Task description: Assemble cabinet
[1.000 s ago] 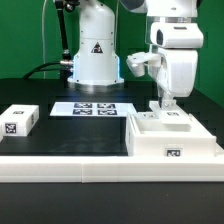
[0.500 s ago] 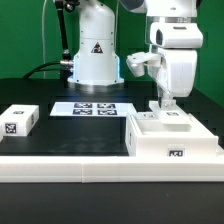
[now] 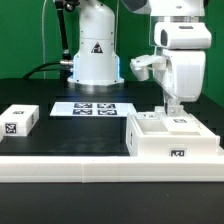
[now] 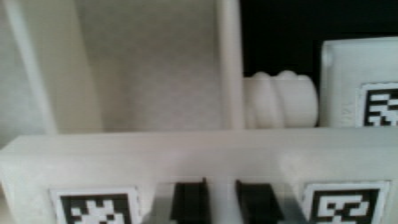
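Observation:
The white cabinet body [image 3: 175, 145] stands at the exterior view's right, with a tag on its front and small tagged panels [image 3: 181, 122] on top. My gripper [image 3: 171, 104] reaches straight down onto its top edge. In the wrist view the two dark fingers [image 4: 185, 205] stand close together with a thin white strip between them, set against a white tagged wall of the body [image 4: 107, 165]. A ribbed white round part [image 4: 278, 100] shows beyond it. A separate small tagged white panel [image 3: 18, 121] lies at the exterior view's left.
The marker board [image 3: 88, 108] lies flat on the black table between the loose panel and the cabinet body. The robot base [image 3: 93, 55] stands behind it. A white ledge [image 3: 60, 165] runs along the table's front.
My gripper has shifted toward the exterior view's right, and the cabinet body with the panels on top has shifted slightly the same way.

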